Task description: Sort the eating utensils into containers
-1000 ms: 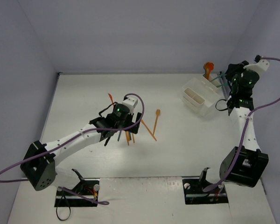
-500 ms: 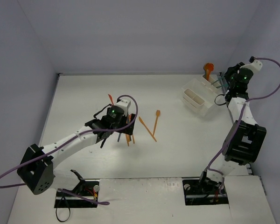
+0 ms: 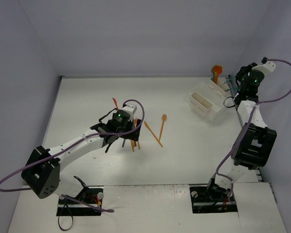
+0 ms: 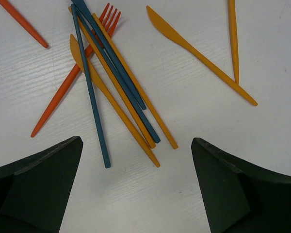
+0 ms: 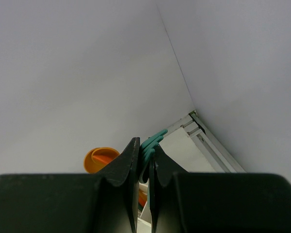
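Note:
A pile of orange, teal and dark blue utensils [image 3: 134,141] lies mid-table. In the left wrist view it holds an orange fork [image 4: 68,90], a teal handle [image 4: 89,92], a dark blue handle [image 4: 119,73] and an orange knife [image 4: 199,53]. My left gripper [image 4: 137,141] is open and empty just above the handles' near ends. The white bins [image 3: 206,102] stand at the back right. My right gripper [image 5: 144,148] is shut on a teal fork [image 5: 153,138], held up behind the bins [image 3: 235,80].
An orange spoon [image 3: 216,70] stands upright at the far side of the bins, also in the right wrist view [image 5: 101,159]. A loose orange fork [image 3: 162,124] and a knife [image 3: 153,132] lie right of the pile. An orange piece [image 3: 115,103] lies behind it. Walls enclose the table.
My right arm has lowered its gripper at the back right corner, still holding the fork. My left gripper has shifted slightly left over the pile.

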